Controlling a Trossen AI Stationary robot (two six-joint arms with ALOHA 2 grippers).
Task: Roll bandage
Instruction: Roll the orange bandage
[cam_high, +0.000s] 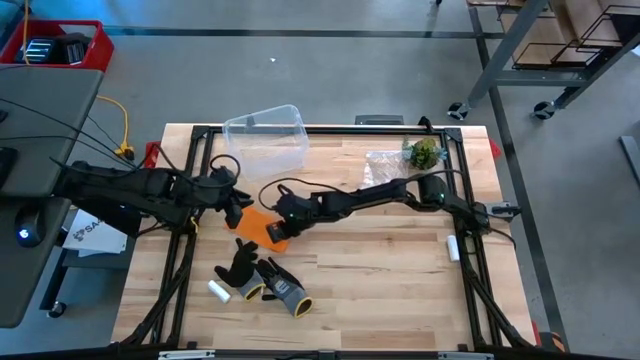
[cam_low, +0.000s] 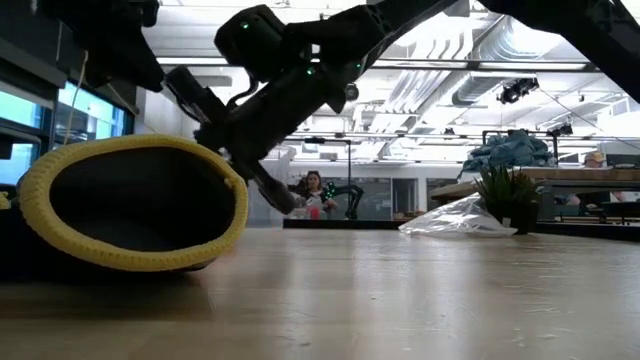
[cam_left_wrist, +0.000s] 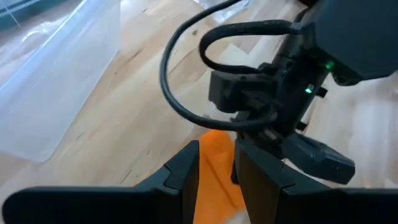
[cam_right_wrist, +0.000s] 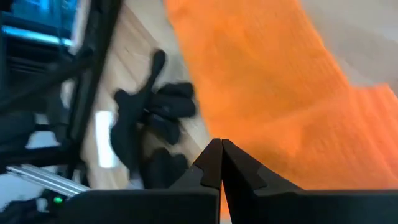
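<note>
Both arms met over the bandage (cam_high: 265, 227), which lay flat and orange on the table (cam_high: 380, 270) left of centre, not yet a roll as far as the pictures showed. The right gripper (cam_right_wrist: 221, 163) hovered close above the fabric with its fingers pressed together and nothing visibly pinched between them. The left gripper (cam_left_wrist: 214, 168) came in beside it, fingers a little apart, the orange strip showing through the gap; whether they touched the cloth I could not tell. The risk, as I judged it, was crowding: two wrists that near could knock together, and soft stretchy fabric could slip or bunch so that any roll came out loose or skewed. A drag toward the gloves (cam_high: 265, 280), lying just beside the strip, could snag them as well. For the count: one bandage, two gloves, two small white cylinders, one near the gloves (cam_high: 218, 291) and one by the right edge (cam_high: 452, 247), one clear bin (cam_high: 266, 135), one small plant (cam_high: 424, 153) and one clear bag (cam_high: 383, 165).
</note>
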